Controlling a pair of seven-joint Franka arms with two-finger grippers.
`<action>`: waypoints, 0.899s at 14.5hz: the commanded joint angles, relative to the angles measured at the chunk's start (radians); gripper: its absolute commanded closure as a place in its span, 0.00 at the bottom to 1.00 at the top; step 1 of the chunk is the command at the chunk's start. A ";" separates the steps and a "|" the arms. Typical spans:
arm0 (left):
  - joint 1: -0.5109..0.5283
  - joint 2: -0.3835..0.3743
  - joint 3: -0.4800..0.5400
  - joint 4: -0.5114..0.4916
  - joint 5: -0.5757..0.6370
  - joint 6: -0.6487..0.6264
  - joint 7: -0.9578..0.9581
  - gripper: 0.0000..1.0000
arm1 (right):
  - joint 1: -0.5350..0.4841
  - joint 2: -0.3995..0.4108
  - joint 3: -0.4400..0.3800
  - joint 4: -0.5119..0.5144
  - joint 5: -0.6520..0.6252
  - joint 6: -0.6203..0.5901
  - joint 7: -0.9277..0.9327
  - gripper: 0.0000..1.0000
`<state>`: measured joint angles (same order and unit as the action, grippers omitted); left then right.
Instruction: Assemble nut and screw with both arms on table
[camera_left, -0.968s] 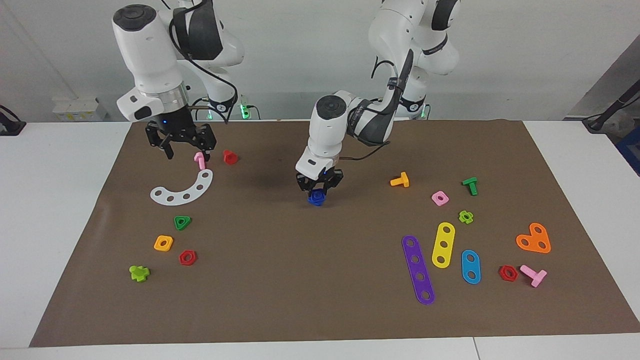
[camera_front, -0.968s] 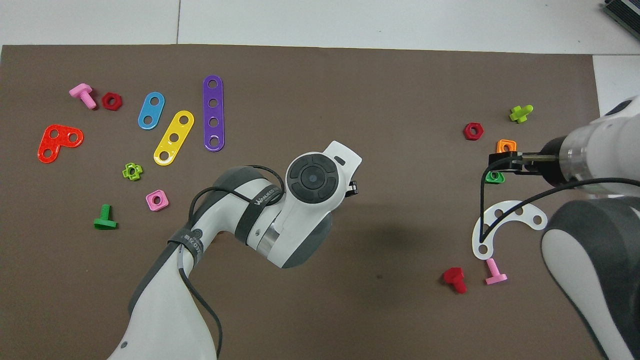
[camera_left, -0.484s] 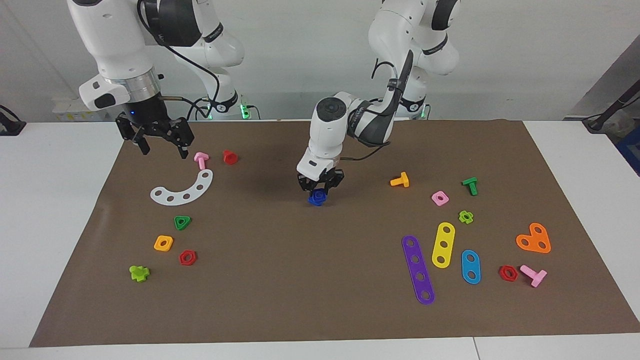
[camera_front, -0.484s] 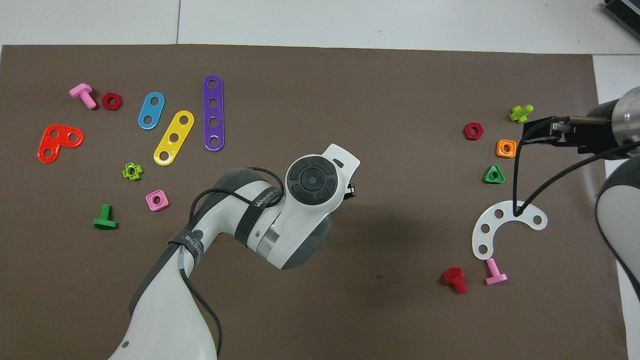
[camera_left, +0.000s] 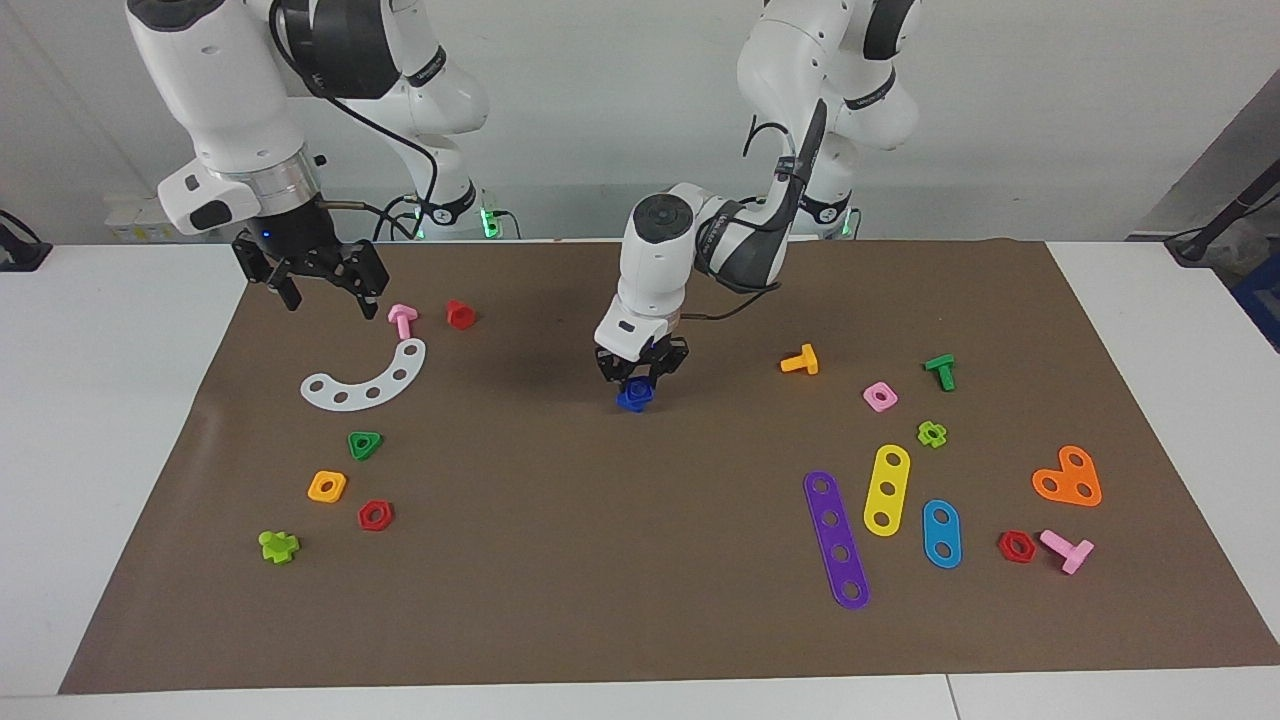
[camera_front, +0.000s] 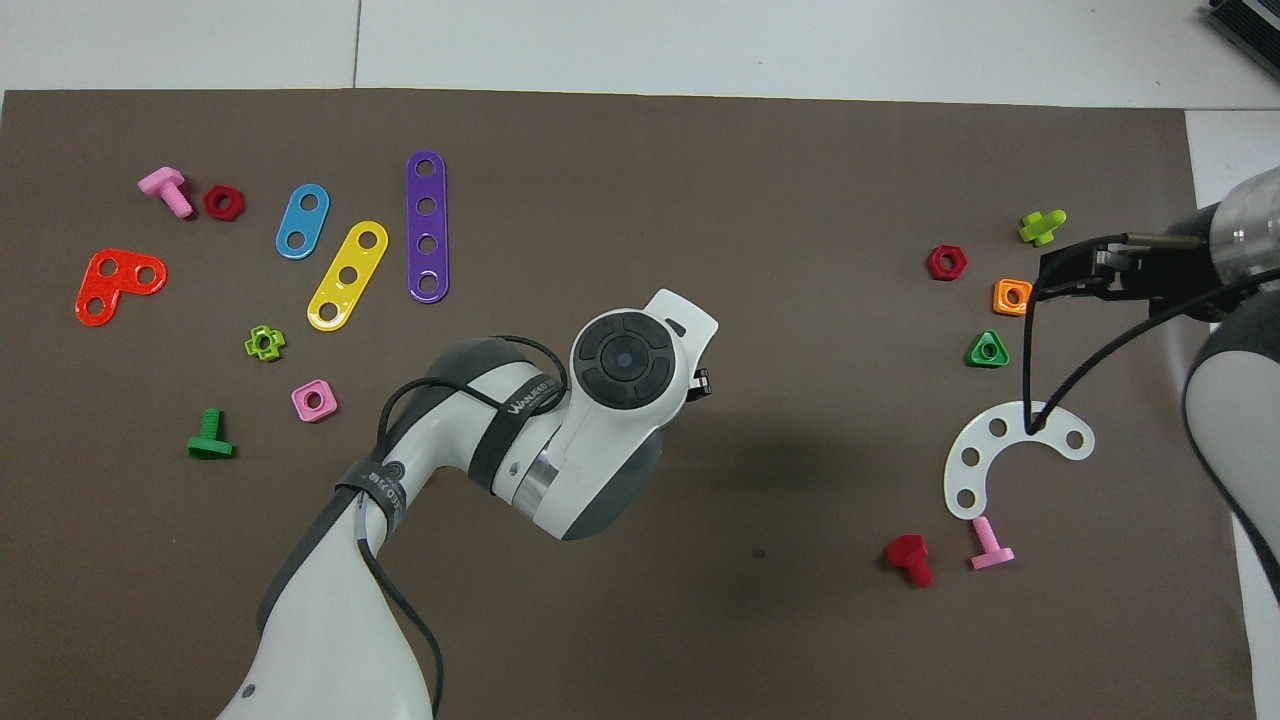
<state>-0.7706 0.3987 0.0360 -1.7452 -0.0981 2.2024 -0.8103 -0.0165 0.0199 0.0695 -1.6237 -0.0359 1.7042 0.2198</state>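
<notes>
The dark-blue nut (camera_left: 632, 399) and screw (camera_left: 637, 386) show as one small blue piece at the middle of the brown mat (camera_left: 600, 560) on the table. My left gripper (camera_left: 640, 378) points down and is shut on the piece's upper part. In the overhead view the left arm's wrist (camera_front: 625, 360) hides both the piece and the fingers. My right gripper (camera_left: 330, 302) hangs open and empty above the mat's edge at the right arm's end, near a pink bolt (camera_left: 402, 320). From overhead, the right gripper (camera_front: 1050, 272) stands beside an orange nut (camera_front: 1012, 296).
A white curved strip (camera_left: 365, 380), a red bolt (camera_left: 460, 314) and several small nuts lie toward the right arm's end. An orange bolt (camera_left: 800, 360), a pink nut (camera_left: 880, 397), a green bolt (camera_left: 940, 371) and coloured strips (camera_left: 836, 540) lie toward the left arm's end.
The right arm has risen and swung away toward its own end of the table, still open. The left gripper has stayed on the blue piece, barely moving.
</notes>
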 joint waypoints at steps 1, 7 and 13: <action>-0.016 0.000 0.013 0.006 -0.054 -0.052 -0.009 1.00 | -0.020 -0.008 0.010 -0.011 0.001 -0.012 -0.022 0.00; -0.026 0.003 0.013 -0.014 -0.066 0.000 -0.035 1.00 | -0.020 -0.029 0.012 -0.051 0.001 -0.011 -0.020 0.00; -0.016 0.003 0.021 -0.076 -0.055 0.103 -0.035 1.00 | -0.020 -0.032 0.012 -0.057 0.002 0.000 -0.019 0.00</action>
<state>-0.7770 0.3924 0.0526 -1.7708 -0.1445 2.2568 -0.8351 -0.0186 0.0154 0.0696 -1.6510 -0.0359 1.6996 0.2198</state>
